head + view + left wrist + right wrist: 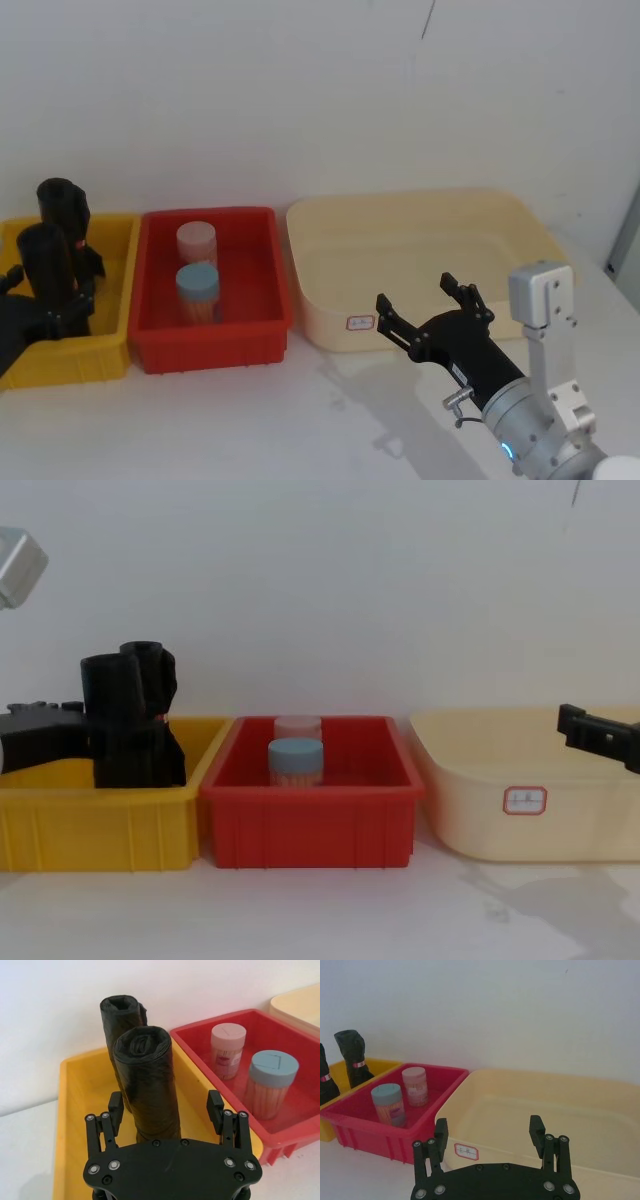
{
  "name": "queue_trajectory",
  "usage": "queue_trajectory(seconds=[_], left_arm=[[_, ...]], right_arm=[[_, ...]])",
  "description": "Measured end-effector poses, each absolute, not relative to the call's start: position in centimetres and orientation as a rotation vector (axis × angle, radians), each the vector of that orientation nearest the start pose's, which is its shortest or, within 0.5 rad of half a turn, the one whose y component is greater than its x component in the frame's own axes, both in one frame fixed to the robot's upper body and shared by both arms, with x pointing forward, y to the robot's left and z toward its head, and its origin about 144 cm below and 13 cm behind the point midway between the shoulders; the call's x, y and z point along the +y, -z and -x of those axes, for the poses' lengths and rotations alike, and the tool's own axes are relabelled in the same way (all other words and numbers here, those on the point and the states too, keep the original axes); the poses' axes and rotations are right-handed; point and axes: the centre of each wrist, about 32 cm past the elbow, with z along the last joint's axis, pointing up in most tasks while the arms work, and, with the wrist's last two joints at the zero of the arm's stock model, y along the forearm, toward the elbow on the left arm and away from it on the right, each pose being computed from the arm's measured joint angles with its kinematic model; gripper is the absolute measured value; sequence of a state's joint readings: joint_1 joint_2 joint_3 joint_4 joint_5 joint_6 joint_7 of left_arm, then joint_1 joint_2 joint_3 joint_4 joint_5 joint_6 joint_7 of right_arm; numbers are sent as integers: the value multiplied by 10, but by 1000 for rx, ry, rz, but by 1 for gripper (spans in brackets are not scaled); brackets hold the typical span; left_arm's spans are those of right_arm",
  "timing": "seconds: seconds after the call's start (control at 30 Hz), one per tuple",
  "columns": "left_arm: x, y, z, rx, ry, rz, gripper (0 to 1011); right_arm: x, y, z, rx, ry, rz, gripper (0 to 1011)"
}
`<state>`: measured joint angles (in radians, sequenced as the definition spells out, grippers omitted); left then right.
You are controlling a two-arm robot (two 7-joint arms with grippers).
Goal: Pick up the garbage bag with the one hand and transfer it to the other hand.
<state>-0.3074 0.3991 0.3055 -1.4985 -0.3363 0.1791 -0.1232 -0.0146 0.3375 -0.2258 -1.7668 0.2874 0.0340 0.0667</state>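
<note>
The left gripper (165,1099), a black metal two-finger claw with bolted linkages, reaches into the yellow plastic bin (75,1110) with its fingers spread wide. The garbage bag (147,1085) stands upright between them. It is a slim, tightly wound cylinder of crinkled black plastic film, with concentric folds showing at its top end. One finger lies close beside the roll, though contact cannot be made out. The other finger stands clearly apart from it.

Just beyond the bag from this gripper stands a second black roll (121,1020), looser, with a hollow squarish top. To the gripper's right is the red plastic bin (200,1067), rectangular with a ribbed rim. It holds two upright translucent jars, a pink-lidded jar (228,1050) and a blue-lidded jar (272,1085).

The right gripper (415,292), also black, hangs with its fingers parted and nothing between them. It is at the near wall of a smooth, round-cornered cream tub (560,1110), well apart from the bag. A small red-bordered white label (465,1150) is stuck on that wall just beside its fingers.
</note>
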Motion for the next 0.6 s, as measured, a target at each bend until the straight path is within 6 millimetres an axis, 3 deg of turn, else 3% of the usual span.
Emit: queue_trajectory(seconds=[0.4,0.6], left_arm=[[260,-1208,-544,-56,-1215,-146,1000],[258,-1209,-548,-73,-1219,-149,875]], right_arm=[[-237,-1189,-443,-75,1229,-26,1000],[-237,-1189,-443,-75,1230,-26,1000]])
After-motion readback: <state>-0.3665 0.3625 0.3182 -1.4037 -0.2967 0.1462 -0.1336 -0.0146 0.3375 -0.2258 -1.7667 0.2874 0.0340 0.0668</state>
